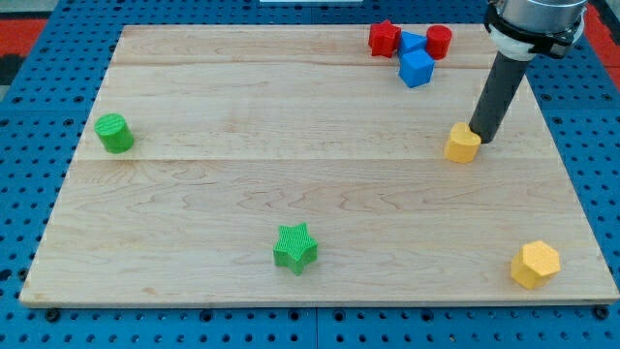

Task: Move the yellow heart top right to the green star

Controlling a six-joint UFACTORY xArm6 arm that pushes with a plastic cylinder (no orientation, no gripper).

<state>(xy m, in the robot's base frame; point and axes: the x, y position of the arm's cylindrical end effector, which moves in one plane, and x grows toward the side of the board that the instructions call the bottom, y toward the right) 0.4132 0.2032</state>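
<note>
Small yellow heart-shaped block (pixel 463 143) lies far right on the wooden table (pixel 242 145); my tip (pixel 480 139) touches its right edge. No fingers fitted. Block likely light, rigid, slides easily. Green star-shaped block (pixel 295 248) sits near centre.

The counter (pixel 291 174) is carrying eight blocks. The green cylinder (pixel 114 133) is sitting near the left edge, about midway between near and far. The green star (pixel 295 248) is lying toward the near edge, a little left of centre. The yellow hexagon (pixel 535 265) is resting in the near right corner. Far right, four blocks are clustering: the red star (pixel 384 39) on the left, the red cylinder (pixel 439 42) on the right, one blue block (pixel 411 43) between them and a blue cube (pixel 417 69) just nearer. The yellow heart (pixel 463 143) is sitting on the right side, nearer than the cluster, with my tip (pixel 480 139) touching its far right side.
</note>
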